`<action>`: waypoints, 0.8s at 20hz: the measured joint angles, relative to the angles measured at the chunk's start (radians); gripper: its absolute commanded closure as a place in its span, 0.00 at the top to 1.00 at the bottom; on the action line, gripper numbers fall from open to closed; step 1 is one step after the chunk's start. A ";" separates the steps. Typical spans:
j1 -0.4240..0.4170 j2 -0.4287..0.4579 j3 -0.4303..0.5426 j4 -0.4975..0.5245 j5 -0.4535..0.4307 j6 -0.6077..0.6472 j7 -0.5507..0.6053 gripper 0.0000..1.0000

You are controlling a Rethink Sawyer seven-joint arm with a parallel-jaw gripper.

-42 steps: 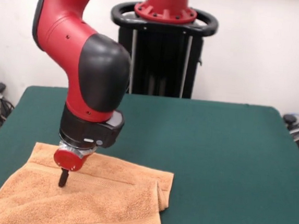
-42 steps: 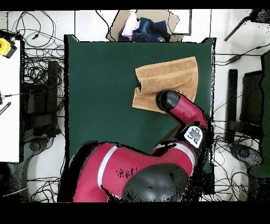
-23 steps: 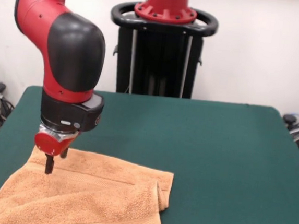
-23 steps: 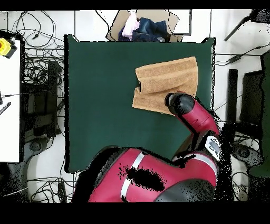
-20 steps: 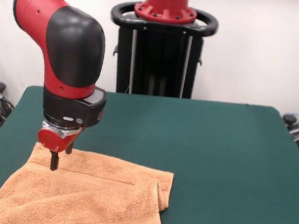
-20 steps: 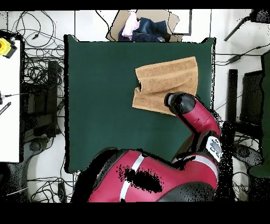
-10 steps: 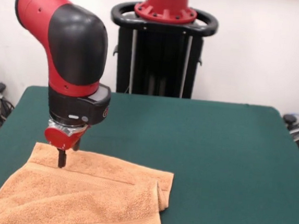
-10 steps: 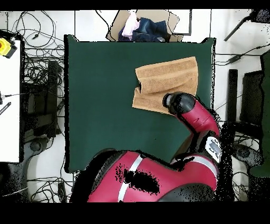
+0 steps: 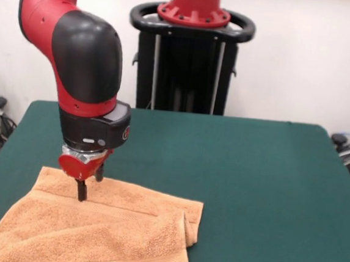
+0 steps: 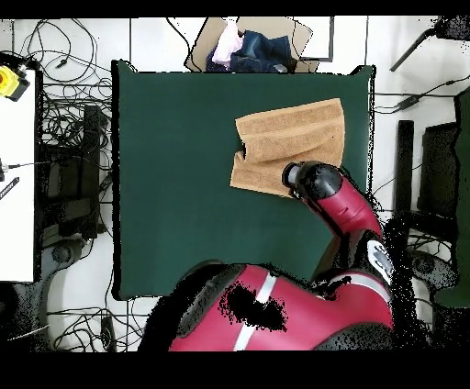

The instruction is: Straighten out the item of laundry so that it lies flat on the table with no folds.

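Observation:
The item of laundry is an orange-tan towel at the near left of the green table. Its right side is doubled over into a thick fold, and a long crease runs across it. My gripper points straight down over the towel's far left part. It is open, with both fingertips above the cloth just inside the far edge. In the overhead view the towel lies near the table's right edge. There the arm's wrist covers the towel's lower right corner and hides the gripper.
In the overhead view a cardboard box of clothes sits just beyond the table's top edge. Cables lie on the floor on both sides. A white surface stands at the left. The towel's near edge runs out of the front view's bottom.
Over the last second the gripper has shifted a little to the right along the towel's far edge and risen slightly. The towel's shape and place are unchanged.

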 measured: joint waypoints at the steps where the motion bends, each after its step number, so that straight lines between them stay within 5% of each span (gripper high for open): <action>1: -0.010 0.001 0.015 0.004 0.000 -0.006 0.000 1.00; 16: -0.054 0.015 0.110 0.008 0.000 -0.112 0.000 1.00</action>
